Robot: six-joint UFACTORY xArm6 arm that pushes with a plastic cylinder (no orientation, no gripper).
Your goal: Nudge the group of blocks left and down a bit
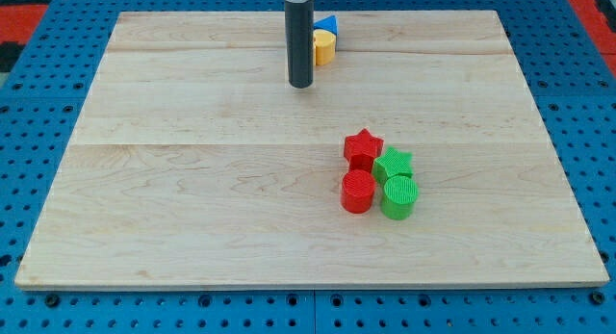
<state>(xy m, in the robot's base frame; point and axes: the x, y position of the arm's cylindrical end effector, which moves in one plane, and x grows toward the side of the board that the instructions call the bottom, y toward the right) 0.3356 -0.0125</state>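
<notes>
Rod upright near the board's top edge, my tip (pixel 301 84) resting on the wooden board (pixel 192 180) (a plain rod, with no jaws to spread or press together). The group lay well apart from it, at about five o'clock: a red star (pixel 363 147) and a green star (pixel 393 165) behind, a red cylinder (pixel 358 192) and a green cylinder (pixel 399 197) in front, all packed touching. At two o'clock, just beside the rod, sat a yellow cylinder (pixel 323 48) and a blue block (pixel 330 25), partly hidden.

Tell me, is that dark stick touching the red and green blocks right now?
No, my tip is near the view's top, apart from the red star, green star, red cylinder and green cylinder.
</notes>
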